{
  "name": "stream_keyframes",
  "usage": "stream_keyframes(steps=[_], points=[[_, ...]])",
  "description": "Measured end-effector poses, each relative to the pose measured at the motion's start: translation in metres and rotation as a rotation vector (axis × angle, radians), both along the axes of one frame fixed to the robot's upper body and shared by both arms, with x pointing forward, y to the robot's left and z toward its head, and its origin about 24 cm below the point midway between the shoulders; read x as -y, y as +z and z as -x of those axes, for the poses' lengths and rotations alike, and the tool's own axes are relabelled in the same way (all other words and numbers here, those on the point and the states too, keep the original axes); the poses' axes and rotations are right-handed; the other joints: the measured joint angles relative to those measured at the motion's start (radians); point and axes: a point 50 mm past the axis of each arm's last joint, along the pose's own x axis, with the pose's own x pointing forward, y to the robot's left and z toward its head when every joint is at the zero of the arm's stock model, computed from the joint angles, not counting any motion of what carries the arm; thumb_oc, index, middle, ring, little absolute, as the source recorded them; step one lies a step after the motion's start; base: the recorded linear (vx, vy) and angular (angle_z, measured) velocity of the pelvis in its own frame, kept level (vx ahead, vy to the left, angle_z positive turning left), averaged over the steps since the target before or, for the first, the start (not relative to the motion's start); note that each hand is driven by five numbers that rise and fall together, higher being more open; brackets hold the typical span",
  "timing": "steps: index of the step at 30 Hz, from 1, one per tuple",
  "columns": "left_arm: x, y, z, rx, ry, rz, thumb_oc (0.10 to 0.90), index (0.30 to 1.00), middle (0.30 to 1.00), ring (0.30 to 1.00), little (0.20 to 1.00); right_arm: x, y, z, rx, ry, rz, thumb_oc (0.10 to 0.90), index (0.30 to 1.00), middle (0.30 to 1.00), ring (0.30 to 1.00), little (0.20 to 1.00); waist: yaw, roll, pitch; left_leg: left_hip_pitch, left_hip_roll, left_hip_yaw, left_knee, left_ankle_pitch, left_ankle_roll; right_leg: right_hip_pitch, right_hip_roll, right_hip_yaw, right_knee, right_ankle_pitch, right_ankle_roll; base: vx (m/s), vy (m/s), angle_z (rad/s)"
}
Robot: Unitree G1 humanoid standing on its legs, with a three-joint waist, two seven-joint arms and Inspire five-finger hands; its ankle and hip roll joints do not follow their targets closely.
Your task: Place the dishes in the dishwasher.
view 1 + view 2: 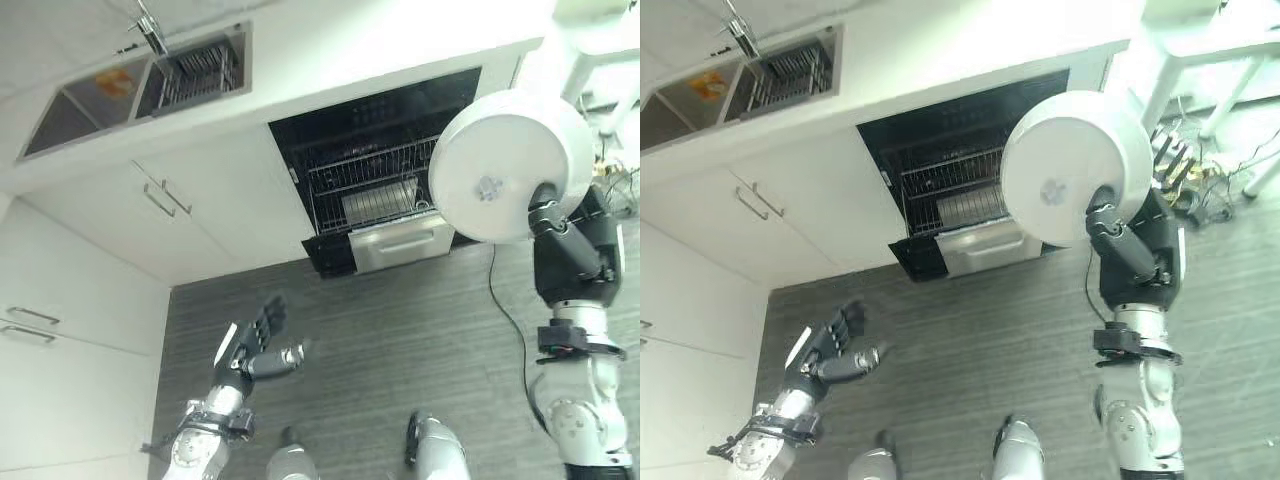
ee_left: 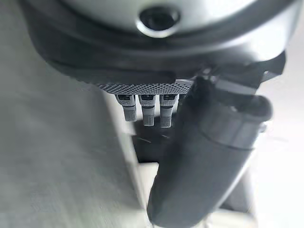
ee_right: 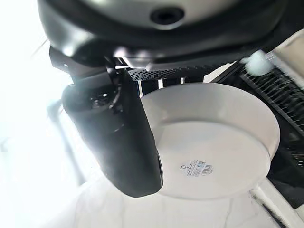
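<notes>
My right hand (image 1: 1120, 235) pinches the white plate (image 1: 510, 165) by its rim, bottom facing me — the open dishwasher (image 1: 375, 175) lies just beyond it, nearer this hand than my spread left hand (image 1: 255, 340).

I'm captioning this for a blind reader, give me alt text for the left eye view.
The robot's right hand holds a white plate up, underside toward the camera, in front of an open dishwasher with an empty wire rack. Its left hand hangs open and empty over grey flooring.
</notes>
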Motion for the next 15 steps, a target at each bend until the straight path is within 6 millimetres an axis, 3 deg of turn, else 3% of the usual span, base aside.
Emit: stream_keyframes(steps=[1,2,3,5,7,8,9,13,15], points=[[-0.007,-0.008,0.002,-0.036,0.053,0.013,0.8,0.9,0.9,0.9,0.9,0.0,-0.008,0.004,-0.037,-0.007,-0.014,0.4,0.3,0.3,0.3,0.3,-0.001,0.005,-0.005,0.011,-0.012,0.003,-0.002,0.0,0.007,0.003,0.026,-0.023,0.0,0.0,-0.001,0.07,0.05,-0.03],[-0.017,-0.02,0.004,-0.097,0.108,0.0,0.8,0.9,0.9,0.9,0.9,-0.007,-0.017,0.005,-0.073,0.004,-0.068,0.4,0.3,0.3,0.3,0.3,0.0,-0.043,0.005,0.022,-0.018,0.005,-0.007,0.008,0.009,0.001,0.035,-0.033,0.003,-0.003,0.003,0.05,0.024,0.06],[-0.02,-0.031,0.007,-0.153,0.132,0.0,0.8,0.9,0.9,0.9,0.9,-0.011,-0.02,0.004,-0.087,0.015,-0.075,0.4,0.3,0.3,0.3,0.3,0.0,-0.064,0.002,0.024,-0.019,0.005,-0.005,0.018,0.003,0.002,0.033,-0.034,0.003,0.001,0.009,0.07,0.021,-0.01],[-0.017,-0.047,0.012,-0.234,0.157,0.022,0.8,0.9,0.9,0.9,0.9,-0.017,-0.021,0.003,-0.088,0.032,-0.091,0.4,0.3,0.3,0.3,0.3,-0.001,-0.082,-0.003,0.021,-0.024,0.01,0.01,0.023,-0.006,0.004,0.017,-0.042,0.0,0.003,0.013,0.05,0.003,-0.06],[-0.012,-0.067,0.026,-0.326,0.204,0.074,0.8,0.9,0.9,0.9,0.9,-0.018,-0.021,0.002,-0.101,0.025,-0.043,0.4,0.3,0.3,0.3,0.3,0.005,-0.064,-0.011,0.018,-0.015,0.022,0.01,0.022,-0.003,0.023,-0.008,-0.089,-0.022,0.018,0.045,0.02,-0.018,-0.13],[-0.011,-0.075,0.033,-0.362,0.24,0.105,0.8,0.9,0.9,0.9,0.9,-0.018,-0.02,0.002,-0.104,0.023,-0.02,0.4,0.3,0.3,0.3,0.3,0.003,-0.067,-0.013,0.014,-0.018,0.025,0.017,0.021,-0.002,0.011,-0.031,-0.079,0.036,0.006,0.035,0.02,-0.035,0.1],[-0.014,-0.085,0.045,-0.417,0.299,0.143,0.8,0.9,0.9,0.9,0.9,-0.018,-0.022,0.003,-0.115,0.013,0.004,0.4,0.3,0.3,0.3,0.3,-0.003,-0.093,-0.032,0.015,-0.048,0.024,0.021,0.021,-0.001,0.03,-0.089,-0.053,0.031,-0.003,0.052,0.02,-0.055,0.05],[-0.01,-0.123,0.102,-0.665,0.513,0.263,0.8,0.9,0.9,0.9,0.9,-0.013,-0.015,-0.001,-0.119,-0.025,0.117,0.4,0.3,0.3,0.3,0.3,0.001,-0.066,-0.065,0.003,-0.025,0.024,0.036,0.029,-0.016,0.032,-0.066,-0.074,0.018,0.019,0.037,0.03,-0.078,0.01],[-0.007,-0.129,0.11,-0.712,0.553,0.281,0.8,0.9,0.9,0.9,0.9,-0.011,-0.014,-0.001,-0.123,-0.039,0.159,0.4,0.3,0.3,0.3,0.3,0.001,-0.065,-0.068,0.005,-0.021,0.024,0.036,0.031,-0.019,0.032,-0.059,-0.072,0.014,0.021,0.034,0.03,-0.043,-0.05]])
